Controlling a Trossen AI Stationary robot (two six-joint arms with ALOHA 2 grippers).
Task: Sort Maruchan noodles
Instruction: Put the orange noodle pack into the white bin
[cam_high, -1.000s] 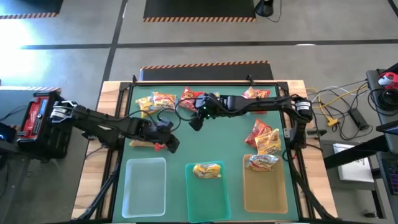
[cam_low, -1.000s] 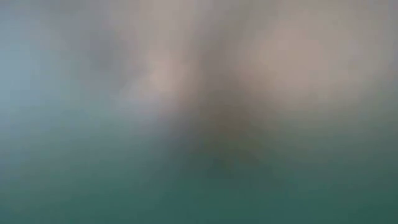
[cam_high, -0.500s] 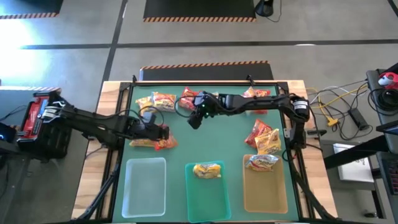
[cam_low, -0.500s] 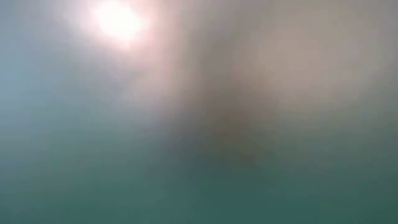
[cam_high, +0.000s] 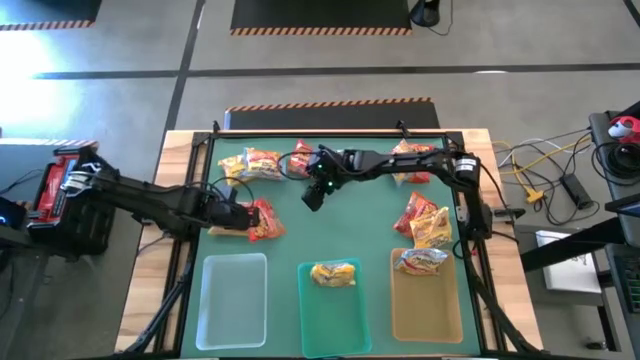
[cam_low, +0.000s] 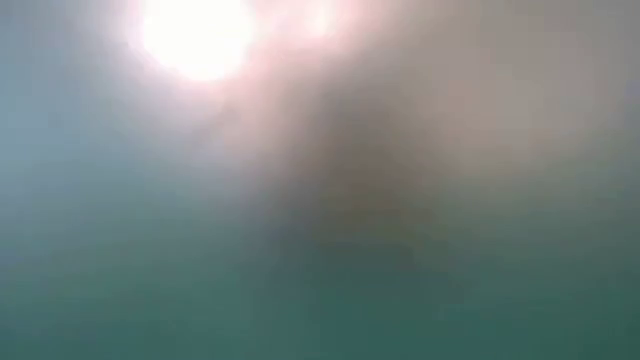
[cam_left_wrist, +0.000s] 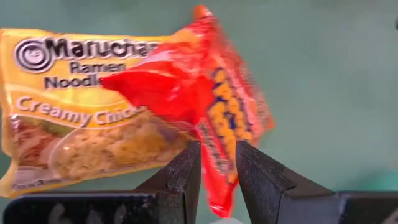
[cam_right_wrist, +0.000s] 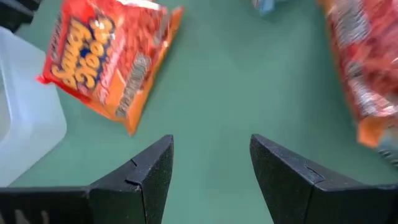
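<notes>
While the right hand (cam_right_wrist: 211, 171) gapes empty, left hand (cam_left_wrist: 217, 165) clamped on a red noodle packet (cam_left_wrist: 211, 106).

Three trays (cam_high: 235, 300) stand in a row at the near edge. One packet (cam_high: 334, 273) lies in the middle tray, another (cam_high: 421, 260) apparently in the right one.

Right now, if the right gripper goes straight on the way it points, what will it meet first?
Probably only the bare green mat. The open right gripper aims between the red packet and another red packet; depth is unclear.
</notes>
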